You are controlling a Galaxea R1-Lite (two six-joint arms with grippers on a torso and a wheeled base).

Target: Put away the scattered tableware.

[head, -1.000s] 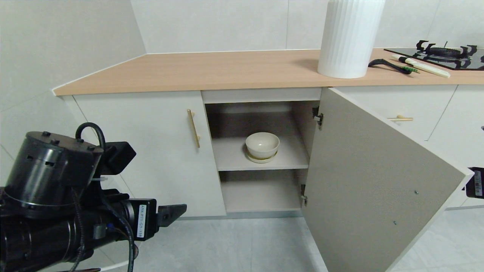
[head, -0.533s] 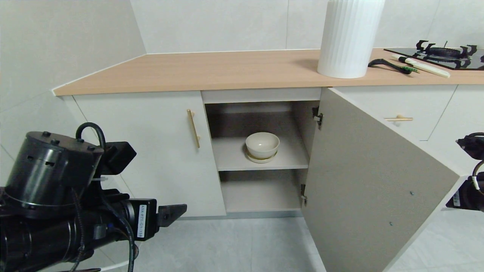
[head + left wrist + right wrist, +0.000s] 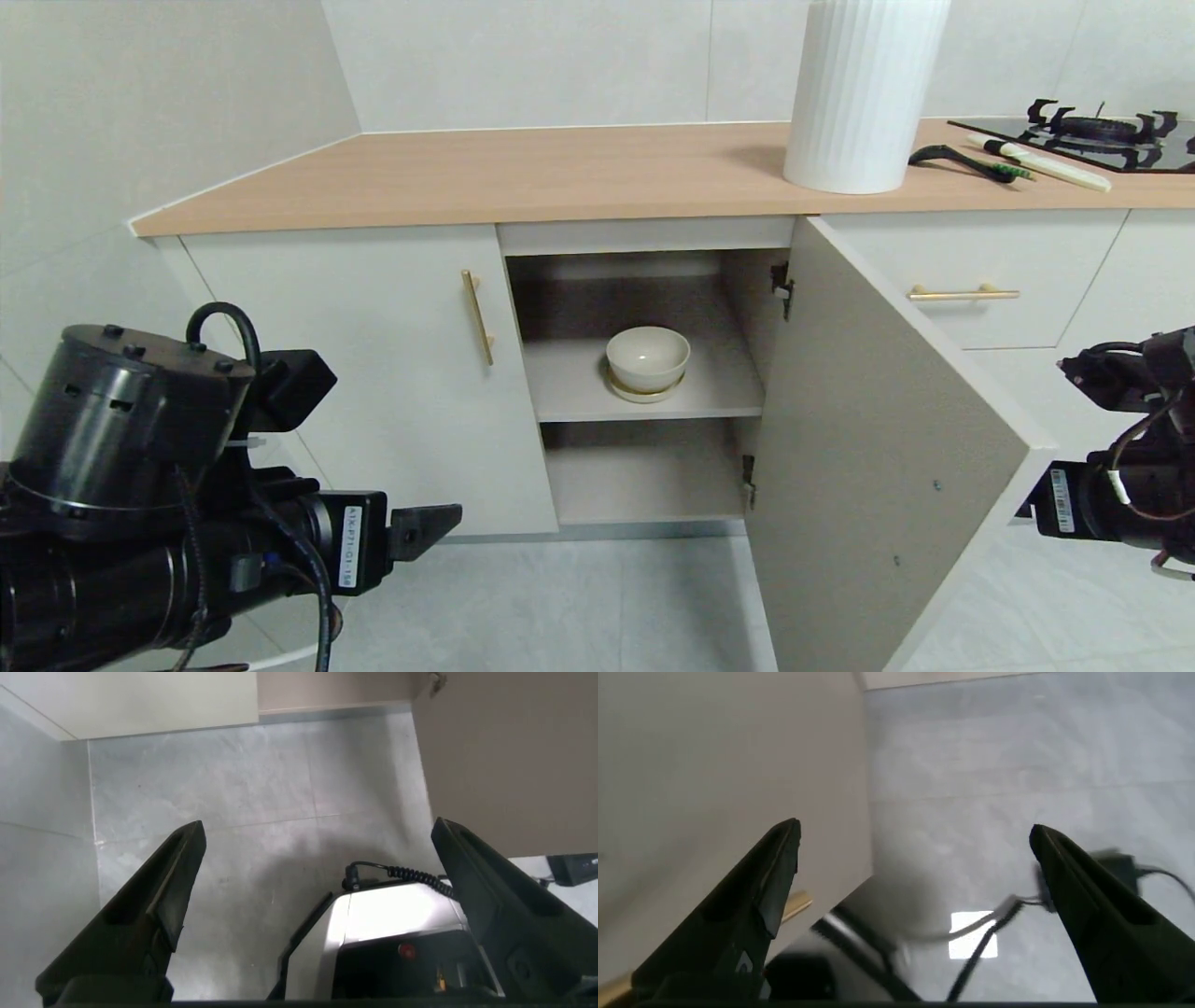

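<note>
A cream bowl [image 3: 647,357] sits on a small plate [image 3: 644,392] on the upper shelf [image 3: 579,383] of the open cabinet. The cabinet's right door [image 3: 887,439] stands partly open, angled out over the floor. My right arm [image 3: 1116,457] is just beyond that door's free edge, on its outer side. In the right wrist view the right gripper [image 3: 915,845] is open beside the door's outer face [image 3: 719,765], with nothing between its fingers. My left gripper [image 3: 318,854] is open over the floor, low and to the left of the cabinet.
On the wooden counter [image 3: 523,173] stand a tall white ribbed vase [image 3: 864,93], a black ladle [image 3: 962,161] and pale utensils [image 3: 1041,163] beside a gas hob [image 3: 1102,131]. The left cabinet door [image 3: 373,373] is closed. Grey tiled floor [image 3: 597,597] lies in front.
The cabinet's right door has swung toward closing. My right arm has come in from the right edge, moving left along with the door. The left arm and the bowl stay put.
</note>
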